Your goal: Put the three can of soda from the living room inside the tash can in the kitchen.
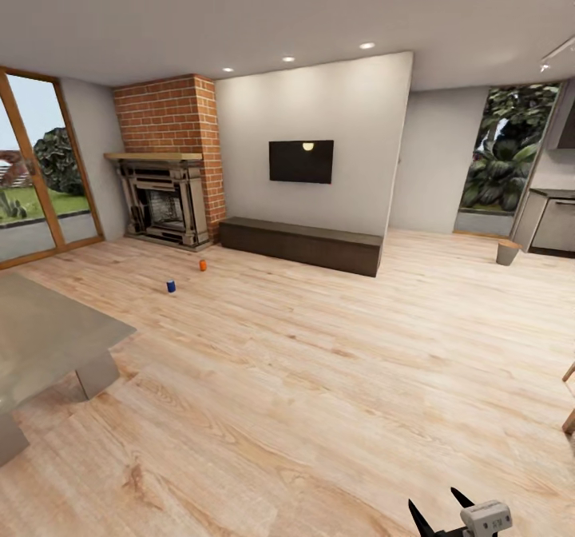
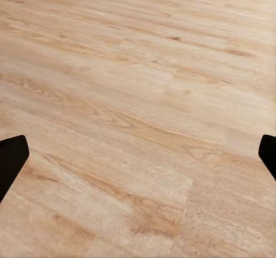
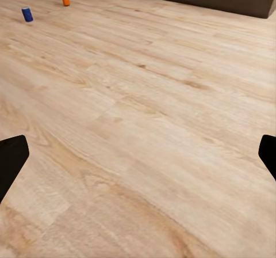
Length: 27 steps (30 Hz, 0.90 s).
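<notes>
Room: living room, light wood floor (image 1: 319, 377), brick fireplace (image 1: 164, 201), wall TV (image 1: 301, 161), long dark low cabinet (image 1: 302, 244).
Blue soda can (image 1: 171, 286): upright on floor, near fireplace, well apart from robot.
Orange soda can (image 1: 203, 265): upright on floor, just beyond the blue one, closer to fireplace.
Third can: not located.
Trash can (image 1: 507, 252): grey bucket on floor at far right, near the grey kitchen cabinets (image 1: 551, 221), well apart from both cans.
Left claw (image 2: 138, 154): spread wide, nothing held, bare floor between the tips.
Right claw (image 3: 138, 154): spread wide, nothing held; also at lower edge of head view (image 1: 442, 515).
Stage (judged): approach not finished, no can collected.
Risk: light cans on bare floor, likely to tip or roll if nudged by base or a fingertip on a low reach.
Risk: cans close together; reaching for one could knock the other.
Risk: long carry to bin; weak grip could drop a can.
View differences: head view gives bin and room layout; right wrist gives both cans; left wrist gives the blue can alone, at frame edge.
</notes>
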Available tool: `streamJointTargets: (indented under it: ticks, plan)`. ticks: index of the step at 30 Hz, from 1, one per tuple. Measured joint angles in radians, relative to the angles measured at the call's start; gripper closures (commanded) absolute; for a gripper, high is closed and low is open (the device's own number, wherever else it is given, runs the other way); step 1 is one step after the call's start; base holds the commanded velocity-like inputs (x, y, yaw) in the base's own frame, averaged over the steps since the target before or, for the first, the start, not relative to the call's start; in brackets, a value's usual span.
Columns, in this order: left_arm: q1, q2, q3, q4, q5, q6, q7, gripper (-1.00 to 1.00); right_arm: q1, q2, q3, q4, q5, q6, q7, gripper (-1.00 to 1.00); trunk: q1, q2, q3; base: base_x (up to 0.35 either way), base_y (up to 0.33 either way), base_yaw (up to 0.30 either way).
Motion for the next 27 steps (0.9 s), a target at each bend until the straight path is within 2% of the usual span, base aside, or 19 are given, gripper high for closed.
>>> streamJointTargets:
  ticks: [14, 27]
  plan:
    - [0.000, 0.000, 0.000, 0.000, 0.000, 0.000, 0.000, -1.00, 0.000, 0.000, 0.000, 0.000, 0.000, 0.000, 0.000, -1.00, 0.000, 0.000, 0.004, 0.000, 0.000, -0.177]
    - [0.000, 0.000, 0.000, 0.000, 0.000, 0.000, 0.000, -1.00, 0.000, 0.001, 0.000, 0.000, 0.000, 0.000, 0.001, -1.00, 0.000, 0.000, 0.004, 0.000, 0.000, -0.015]
